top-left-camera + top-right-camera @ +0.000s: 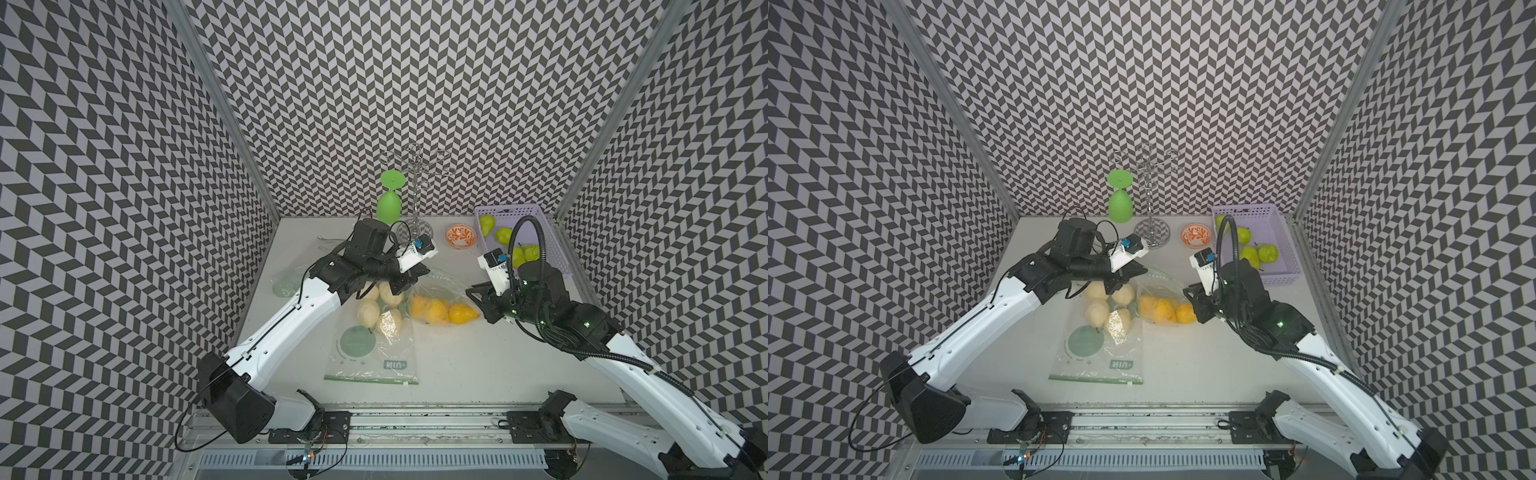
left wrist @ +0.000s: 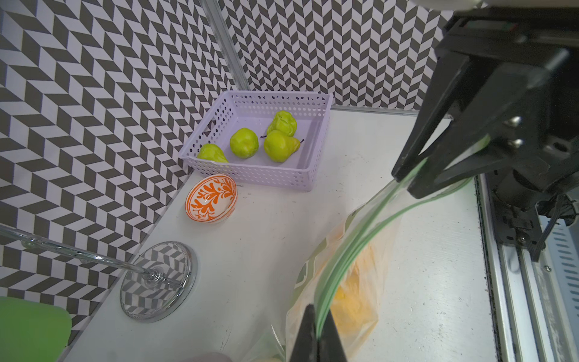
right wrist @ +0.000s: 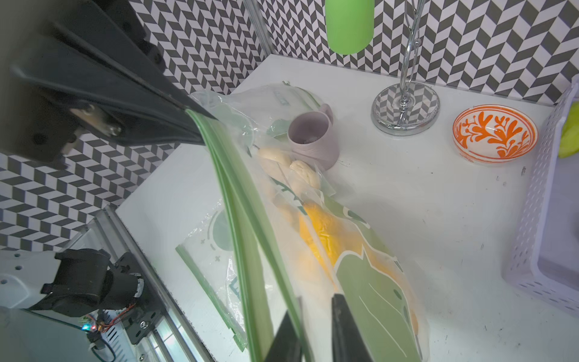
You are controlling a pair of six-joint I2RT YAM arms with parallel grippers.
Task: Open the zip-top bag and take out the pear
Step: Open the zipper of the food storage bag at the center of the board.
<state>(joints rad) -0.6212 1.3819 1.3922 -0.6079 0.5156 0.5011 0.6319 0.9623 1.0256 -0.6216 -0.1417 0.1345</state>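
Left end effector [image 2: 319, 313]: the closest thing to your left wrist lens. Its jaws stand closed on one end of the green zip strip [image 2: 355, 244], with no gap showing between them.
Right end effector [image 3: 313, 310]: narrow, with the other end of that strip running in between its fingers. You can read it as a pinch, though a sliver of gap shows in its own wrist view.
Zip-top bag [image 3: 369, 282]: hangs from the strip with its belly resting on the counter [image 3: 423, 194], between the two end effectors.
Yellow pears [image 1: 461, 313]: several are bunched together inside the bag, below the strip. In both top views the nearest one lies just beside the right end effector and farther from the left.
Strip axis: runs from one end effector to the other, so you hold both ends of one line.
Mouth: in the left wrist view the green splits into two tracks near the right end effector, so the lips look parted there. How far along they are parted, you cannot tell.
Coming move: in my judgement, pulling along the strip would only tighten it. You need travel across it to spread the lips, then a reach down to the pears from the right side.
Second bag [image 1: 374, 353]: holds pale pears [image 1: 368, 311] and lies flat on the counter, its zip toward the near edge. Leave it alone.
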